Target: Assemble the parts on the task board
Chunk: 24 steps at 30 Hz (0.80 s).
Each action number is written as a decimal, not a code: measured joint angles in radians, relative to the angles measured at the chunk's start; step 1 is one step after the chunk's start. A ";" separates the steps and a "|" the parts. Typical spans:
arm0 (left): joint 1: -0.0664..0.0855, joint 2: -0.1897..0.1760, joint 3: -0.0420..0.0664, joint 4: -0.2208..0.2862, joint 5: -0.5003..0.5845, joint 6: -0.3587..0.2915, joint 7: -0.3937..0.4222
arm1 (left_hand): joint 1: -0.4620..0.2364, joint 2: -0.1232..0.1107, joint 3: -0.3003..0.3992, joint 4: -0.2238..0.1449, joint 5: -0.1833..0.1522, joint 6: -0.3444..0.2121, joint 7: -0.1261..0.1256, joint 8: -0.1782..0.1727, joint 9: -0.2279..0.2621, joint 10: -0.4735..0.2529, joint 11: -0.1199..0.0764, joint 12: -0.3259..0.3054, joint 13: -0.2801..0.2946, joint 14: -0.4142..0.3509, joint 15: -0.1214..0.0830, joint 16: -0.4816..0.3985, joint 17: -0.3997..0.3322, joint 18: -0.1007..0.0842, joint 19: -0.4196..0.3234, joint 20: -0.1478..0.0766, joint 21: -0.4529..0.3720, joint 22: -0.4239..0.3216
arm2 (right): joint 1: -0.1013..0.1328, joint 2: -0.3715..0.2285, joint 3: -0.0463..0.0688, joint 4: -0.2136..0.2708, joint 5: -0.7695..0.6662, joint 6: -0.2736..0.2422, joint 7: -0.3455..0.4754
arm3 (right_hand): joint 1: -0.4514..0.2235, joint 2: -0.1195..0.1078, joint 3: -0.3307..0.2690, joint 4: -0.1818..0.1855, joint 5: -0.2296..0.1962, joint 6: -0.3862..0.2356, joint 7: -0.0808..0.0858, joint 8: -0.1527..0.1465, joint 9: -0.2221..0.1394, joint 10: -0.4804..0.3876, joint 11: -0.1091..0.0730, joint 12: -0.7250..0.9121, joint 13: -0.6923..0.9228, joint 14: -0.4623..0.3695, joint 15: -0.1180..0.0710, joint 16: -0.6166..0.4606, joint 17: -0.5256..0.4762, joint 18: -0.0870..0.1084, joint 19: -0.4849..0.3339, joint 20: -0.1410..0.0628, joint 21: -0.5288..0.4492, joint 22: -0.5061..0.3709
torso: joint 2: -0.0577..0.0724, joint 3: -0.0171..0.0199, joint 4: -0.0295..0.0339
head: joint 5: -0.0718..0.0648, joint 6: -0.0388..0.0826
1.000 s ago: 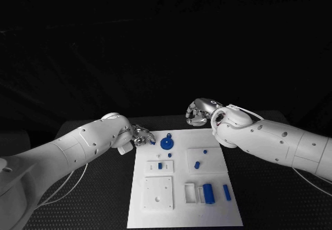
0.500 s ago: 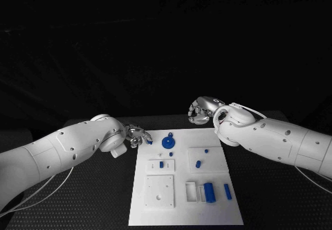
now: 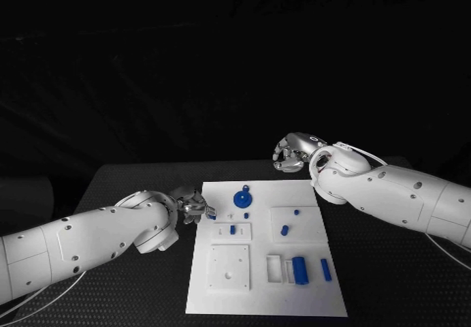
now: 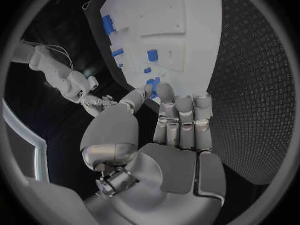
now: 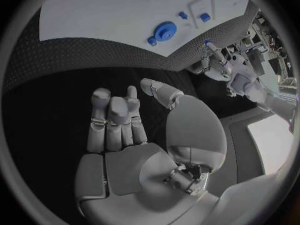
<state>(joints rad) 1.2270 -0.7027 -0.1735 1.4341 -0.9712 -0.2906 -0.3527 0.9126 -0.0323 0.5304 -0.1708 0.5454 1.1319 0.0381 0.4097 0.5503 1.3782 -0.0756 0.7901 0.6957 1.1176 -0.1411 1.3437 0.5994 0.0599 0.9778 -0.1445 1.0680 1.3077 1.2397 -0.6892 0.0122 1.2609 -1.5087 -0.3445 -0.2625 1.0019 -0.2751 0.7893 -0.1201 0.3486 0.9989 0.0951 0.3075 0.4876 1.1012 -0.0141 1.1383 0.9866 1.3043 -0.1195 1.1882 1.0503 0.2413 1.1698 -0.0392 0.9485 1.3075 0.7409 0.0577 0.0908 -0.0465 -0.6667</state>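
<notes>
The left hand (image 3: 193, 205) pinched a small blue plastic peg (image 3: 210, 215) at the white task board's (image 3: 265, 303) nine-o'clock edge. It probably needed seating next. The right hand (image 3: 293, 152) hung curled, holding nothing.

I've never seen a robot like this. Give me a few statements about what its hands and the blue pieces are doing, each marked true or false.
1. The blue gear lies near the far end of the task board. True.
2. The left hand pinches a small blue part at the board's edge. True.
3. The right hand holds a blue part. False: it holds nothing and hangs beyond the board's far edge.
4. The largest blue block lies on the black table. False: it sits on the board.
</notes>
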 measured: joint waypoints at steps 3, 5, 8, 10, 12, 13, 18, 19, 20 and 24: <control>-0.002 -0.020 -0.033 0.034 -0.038 -0.078 0.002 | -0.002 -0.014 0.005 0.000 0.026 0.012 -0.005 0.000 0.000 0.012 -0.001 0.000 0.000 0.010 0.000 0.000 0.000 -0.006 0.007 -0.007 0.005 0.000 | 0.000 0.002 0.000 -0.009 0.007 -0.010 0.006 | 0.000 0.000 0.003 0.003 0.000 -0.001 0.001 0.000 0.000 -0.002 0.002 0.000 -0.002 -0.003 0.003 -0.006 -0.002 0.000 0.000 0.000 -0.004 0.000 | -0.001 -0.0001 0.0004 | 0.005 -0.004; -0.003 -0.028 -0.045 0.053 -0.052 -0.121 0.004 | -0.002 -0.019 0.006 -0.001 0.037 0.012 -0.005 0.007 0.000 0.013 -0.001 0.005 0.002 0.011 -0.001 0.005 0.001 -0.006 0.014 -0.007 0.008 0.000 | 0.000 0.003 0.000 -0.012 0.011 -0.018 0.011 | 0.000 0.000 0.003 0.003 0.000 -0.007 0.003 0.000 0.000 -0.006 0.006 0.000 -0.003 -0.004 0.004 -0.011 -0.005 0.000 0.000 0.000 -0.005 0.000 | -0.001 -0.0001 0.0004 | 0.008 -0.007; -0.003 -0.037 -0.061 0.078 -0.063 -0.171 0.007 | -0.001 -0.030 0.016 0.003 0.054 0.019 -0.004 0.016 0.000 0.017 -0.003 0.018 0.010 0.016 -0.003 0.015 0.005 -0.007 0.025 -0.011 0.019 0.000 | 0.000 0.004 0.000 -0.013 0.016 -0.025 0.016 | 0.000 0.000 0.003 0.003 0.000 -0.007 0.004 0.000 0.000 -0.006 0.006 0.000 -0.003 -0.004 0.004 -0.012 -0.005 0.000 0.000 0.000 -0.005 0.000 | -0.002 -0.0001 0.0004 | 0.009 -0.009; -0.008 -0.040 -0.061 0.092 -0.069 -0.208 0.010 | -0.001 -0.030 0.016 0.003 0.066 0.020 -0.003 0.018 0.000 0.018 -0.003 0.023 0.015 0.017 -0.003 0.016 0.008 -0.005 0.029 -0.014 0.020 0.000 | 0.000 0.005 0.000 -0.014 0.020 -0.031 0.020 | 0.000 0.000 0.003 0.003 0.000 -0.007 0.004 0.000 0.000 -0.006 0.006 0.000 -0.003 -0.004 0.004 -0.012 -0.005 0.000 0.000 0.000 -0.005 0.001 | -0.002 -0.0001 0.0013 | 0.009 -0.013; -0.015 -0.040 -0.061 0.101 -0.073 -0.232 0.011 | -0.002 -0.031 0.016 0.003 0.077 0.021 -0.003 0.018 0.001 0.018 -0.003 0.025 0.017 0.018 -0.003 0.020 0.009 0.002 0.029 -0.014 0.021 0.000 | 0.000 0.005 0.000 -0.014 0.022 -0.036 0.023 | 0.000 0.000 0.003 0.003 0.000 -0.007 0.004 0.000 0.000 -0.006 0.006 0.000 -0.003 -0.004 0.004 -0.012 -0.005 0.000 0.000 0.000 -0.005 0.001 | -0.002 0.0000 0.0022 | 0.010 -0.015; -0.020 -0.040 -0.061 0.104 -0.075 -0.244 0.011 | 0.001 -0.036 0.016 0.003 0.082 0.021 -0.003 0.018 0.015 0.018 -0.004 0.029 0.019 0.019 -0.002 0.020 0.011 0.003 0.029 -0.014 0.025 0.000 | 0.000 0.005 0.000 -0.014 0.024 -0.038 0.025 | 0.000 0.000 0.003 0.003 0.000 -0.007 0.004 0.000 0.000 -0.006 0.006 0.000 -0.004 -0.004 0.004 -0.012 -0.005 0.000 0.000 0.000 -0.005 0.001 | -0.003 0.0002 0.0023 | 0.010 -0.016; -0.026 -0.034 -0.063 0.106 -0.080 -0.277 0.011 | -0.003 -0.040 0.020 0.005 0.090 0.024 -0.006 0.018 0.017 0.023 -0.006 0.035 0.024 0.021 -0.004 0.024 0.014 0.009 0.036 -0.015 0.028 0.000 | 0.000 0.004 0.000 -0.016 0.029 -0.046 0.030 | 0.000 0.000 0.003 0.003 0.000 -0.008 0.003 0.000 0.000 -0.006 0.006 0.000 -0.004 -0.004 0.004 -0.012 -0.006 0.000 0.000 0.000 -0.008 0.001 | -0.003 0.0004 0.0035 | 0.011 -0.018; -0.027 -0.030 -0.064 0.105 -0.081 -0.281 0.011 | -0.003 -0.040 0.021 0.005 0.092 0.026 -0.005 0.018 0.022 0.024 -0.007 0.035 0.025 0.025 -0.006 0.024 0.014 0.009 0.037 -0.016 0.028 0.000 | 0.000 0.005 0.000 -0.017 0.031 -0.047 0.031 | 0.000 0.000 0.003 0.003 0.000 -0.007 0.004 0.000 0.000 -0.006 0.006 0.000 -0.005 -0.004 0.004 -0.014 -0.007 0.000 0.000 0.000 -0.009 0.001 | -0.003 0.0004 0.0035 | 0.011 -0.019; -0.028 -0.023 -0.066 0.103 -0.081 -0.287 0.011 | -0.003 -0.040 0.021 0.005 0.092 0.029 -0.005 0.018 0.022 0.025 -0.007 0.040 0.027 0.026 -0.005 0.028 0.016 0.009 0.038 -0.016 0.028 0.000 | 0.000 0.006 0.000 -0.019 0.033 -0.049 0.032 | 0.000 0.000 0.003 0.003 0.000 -0.006 0.004 0.000 0.000 -0.006 0.006 0.000 -0.008 -0.006 0.006 -0.021 -0.010 0.000 -0.002 0.002 -0.015 0.001 | -0.003 0.0004 0.0035 | 0.011 -0.019; -0.037 -0.004 -0.068 0.097 -0.081 -0.296 0.009 | -0.003 -0.040 0.021 0.005 0.097 0.031 -0.004 0.019 0.022 0.025 -0.007 0.046 0.030 0.026 -0.005 0.028 0.018 0.009 0.038 -0.016 0.033 0.000 | 0.000 0.007 0.000 -0.025 0.041 -0.055 0.036 | 0.000 0.000 0.003 0.003 0.000 -0.010 0.008 -0.006 0.002 -0.006 0.006 -0.020 -0.027 -0.009 0.009 -0.048 -0.027 0.000 -0.009 0.009 -0.033 0.000 | -0.003 0.0011 0.0023 | 0.011 -0.021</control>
<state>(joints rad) 1.1896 -0.7071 -0.2415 1.5309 -1.0519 -0.5864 -0.3441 0.9094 -0.0725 0.5510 -0.1654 0.6425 1.1629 0.0345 0.4290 0.5721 1.4034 -0.0824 0.8365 0.7257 1.1439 -0.1463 1.3717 0.6169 0.0691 1.0154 -0.1607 1.1008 1.3074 1.2398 -0.6823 0.0120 1.2358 -1.4674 -0.3998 -0.2261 1.0019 -0.2751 0.7922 -0.1171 0.3486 0.9891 0.1031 0.3017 0.4893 1.0956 -0.0086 1.1178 0.9596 1.2953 -0.1104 1.1401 1.0234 0.2414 1.1609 -0.0302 0.9156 1.3078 0.7379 0.0588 0.0931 -0.0360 -0.6882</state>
